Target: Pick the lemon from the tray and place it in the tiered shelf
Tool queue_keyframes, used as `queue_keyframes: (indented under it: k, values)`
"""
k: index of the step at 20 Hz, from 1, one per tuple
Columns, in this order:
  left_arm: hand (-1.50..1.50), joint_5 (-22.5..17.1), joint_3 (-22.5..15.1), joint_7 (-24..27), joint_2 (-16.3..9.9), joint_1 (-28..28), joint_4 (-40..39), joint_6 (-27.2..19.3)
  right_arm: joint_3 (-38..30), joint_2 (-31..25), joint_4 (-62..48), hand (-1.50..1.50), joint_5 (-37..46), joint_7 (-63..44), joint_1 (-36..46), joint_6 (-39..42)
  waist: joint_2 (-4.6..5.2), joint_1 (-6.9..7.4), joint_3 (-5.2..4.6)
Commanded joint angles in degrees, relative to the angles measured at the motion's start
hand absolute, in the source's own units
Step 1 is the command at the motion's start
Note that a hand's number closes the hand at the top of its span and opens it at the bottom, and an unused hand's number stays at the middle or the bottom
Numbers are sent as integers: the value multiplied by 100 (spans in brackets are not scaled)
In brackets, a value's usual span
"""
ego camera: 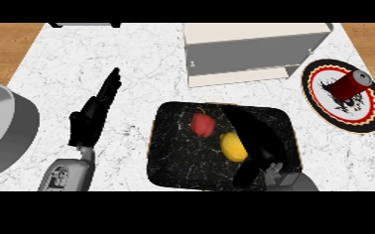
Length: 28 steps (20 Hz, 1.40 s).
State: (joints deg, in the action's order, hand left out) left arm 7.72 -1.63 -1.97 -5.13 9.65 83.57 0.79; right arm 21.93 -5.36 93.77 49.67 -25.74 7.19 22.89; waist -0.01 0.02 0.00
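A yellow lemon [233, 146] lies on the black marbled tray [172, 153] at the lower middle of the head view, next to a red pepper [203, 123]. My right hand [255, 138] hovers over the tray just right of the lemon, its fingers straight and pointing up-left, its thumb low beside the fruit; nothing is held. The cream tiered shelf [245, 49] stands at the back, beyond the tray. My left hand [95, 111] rests open on the counter at the left, fingers pointing away.
A red can [351, 83] stands on a patterned round plate [330, 104] at the right. A grey round vessel [15, 129] shows at the left edge. White marble counter [110, 49] stretches between the left hand and the shelf.
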Motion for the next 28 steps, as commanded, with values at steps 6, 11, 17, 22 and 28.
queue_keyframes:
  k: [6, 11, 17, 22, 28]
  values:
    - [0, -9, 71, 217, -52, -284, 127, 151, 133, -215, -323, 150, 310, 450, -51, 228, -2, 10, 0]
    - [0, 190, 21, 227, 131, -19, -114, -61, -25, -245, -451, 150, 537, 862, 244, 73, 2, 2, 0]
    - [0, 203, -145, 179, 199, -97, -74, 33, 1842, 517, -377, 150, 541, -1730, 167, -1326, 3, 85, -1]
    - [0, 20, 107, 50, 22, 263, -192, 187, 2741, 530, -1010, 150, -144, -3262, 1274, -2613, 31, 186, 1]
    - [0, 78, 45, -48, 72, 242, -63, 131, 3490, 534, -515, 150, -390, -3851, 1700, -4168, 6, 149, 3]
